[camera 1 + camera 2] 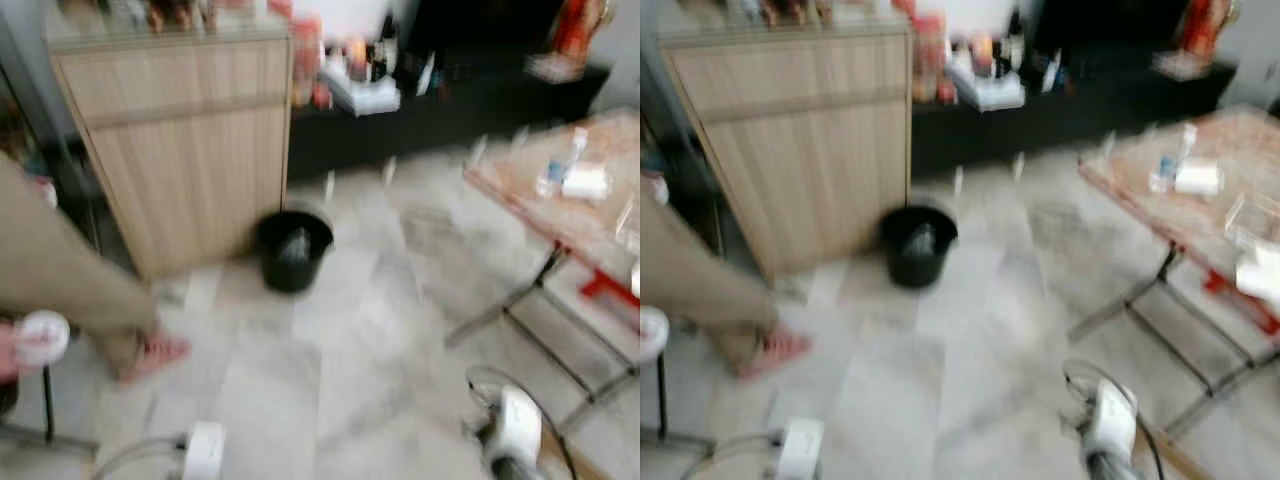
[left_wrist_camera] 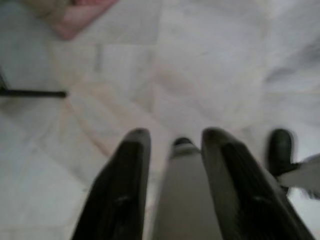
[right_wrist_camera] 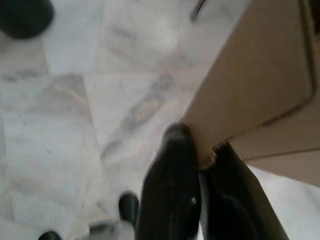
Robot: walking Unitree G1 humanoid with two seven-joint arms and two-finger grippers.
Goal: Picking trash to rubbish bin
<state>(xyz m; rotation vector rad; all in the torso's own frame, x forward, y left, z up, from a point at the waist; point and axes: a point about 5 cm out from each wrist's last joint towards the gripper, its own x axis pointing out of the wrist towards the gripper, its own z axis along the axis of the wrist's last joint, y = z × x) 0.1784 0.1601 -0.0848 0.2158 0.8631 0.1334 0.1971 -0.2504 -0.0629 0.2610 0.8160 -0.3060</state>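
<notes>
Brown flat cardboard piece (image 3: 250,85) pinched at torn edge by right end effector (image 3: 202,165), clenched on it for carrying. Round black plastic bin (image 1: 293,250) well ahead, beside wooden cabinet (image 1: 190,140). Left end effector (image 2: 172,150) parted, empty, over marble floor (image 2: 200,60).

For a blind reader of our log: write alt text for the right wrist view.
The right gripper is shut on the torn edge of a flat brown cardboard piece, held above pale marble floor tiles. A dark round object, likely the black rubbish bin, sits at the frame's far corner, and the picture is slightly blurred.
</notes>
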